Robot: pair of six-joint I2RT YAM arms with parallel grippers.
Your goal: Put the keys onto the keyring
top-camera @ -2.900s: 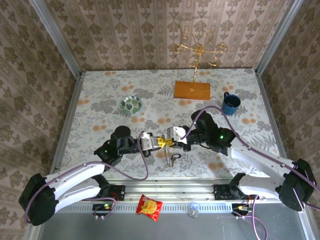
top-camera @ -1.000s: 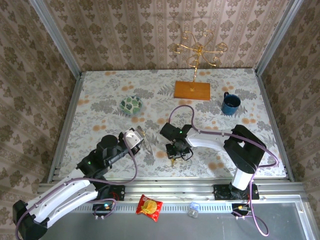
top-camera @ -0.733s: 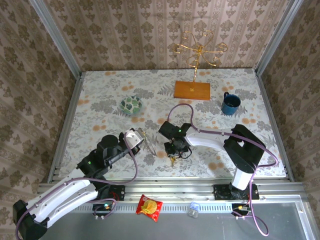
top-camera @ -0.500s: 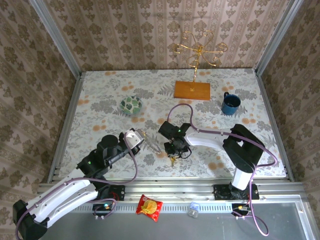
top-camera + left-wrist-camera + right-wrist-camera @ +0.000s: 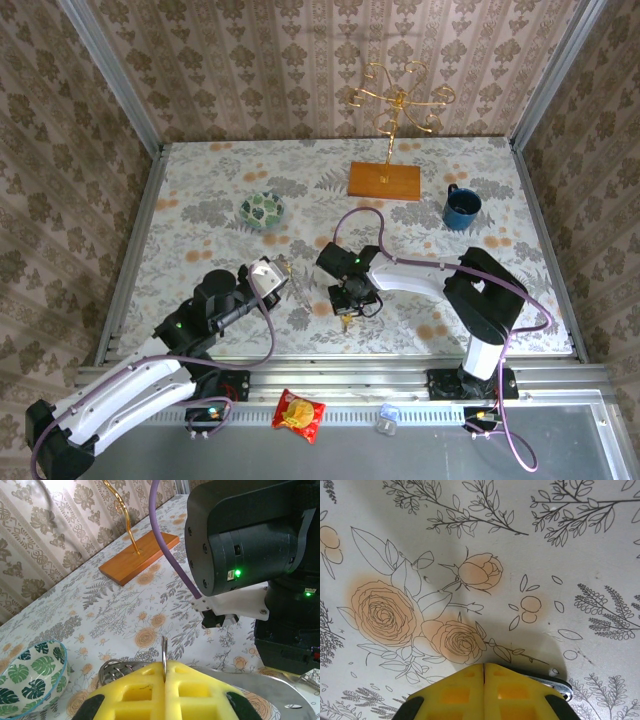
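My left gripper (image 5: 272,277) is shut on the keyring (image 5: 164,656), a thin silver metal ring seen edge-on between the yellow pads (image 5: 195,690); more of its wire loop (image 5: 113,669) shows to the left of the pads. My right gripper (image 5: 345,300) points straight down at the table, its yellow pads (image 5: 455,692) pressed together with nothing visible in the seam. A silver key end (image 5: 561,684) pokes out from under the right pad. In the top view the small keys (image 5: 345,321) lie on the cloth just near of that gripper.
A green-white leaf bowl (image 5: 262,209) sits far left of the grippers. A wooden base (image 5: 385,180) with a gold stand (image 5: 398,98) and a blue mug (image 5: 462,207) stand at the back. The right arm's black body (image 5: 250,535) looms close to the left gripper.
The grippers, close together 2.9 s ago, have parted: the left one drew back left with the ring, the right one dropped over the keys. In the last second the right gripper edged slightly left.
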